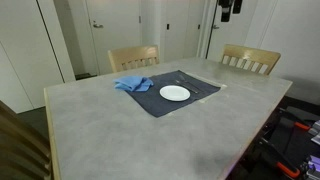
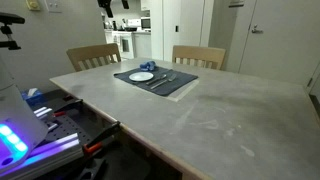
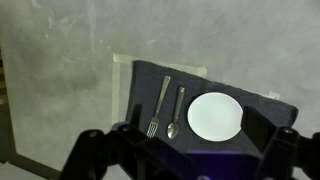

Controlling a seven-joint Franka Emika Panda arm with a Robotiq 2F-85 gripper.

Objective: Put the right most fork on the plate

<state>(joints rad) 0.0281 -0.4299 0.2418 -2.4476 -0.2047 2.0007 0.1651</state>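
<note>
A silver fork (image 3: 157, 105) lies on a dark placemat (image 3: 150, 80), with a spoon (image 3: 176, 112) between it and a white plate (image 3: 214, 115). I see only this one fork. The plate also shows in both exterior views (image 1: 175, 93) (image 2: 142, 76), and the cutlery appears as thin streaks beside it (image 2: 163, 79). My gripper (image 3: 200, 138) is open and empty, its dark fingers wide apart, high above the placemat. It hangs near the top edge in both exterior views (image 1: 229, 8) (image 2: 113, 4).
A crumpled blue cloth (image 1: 133, 84) lies on the placemat's far corner. The grey table (image 1: 100, 130) has two wooden chairs (image 1: 133, 58) (image 1: 250, 60) at its far side. Equipment with lights (image 2: 20, 135) sits beside the table.
</note>
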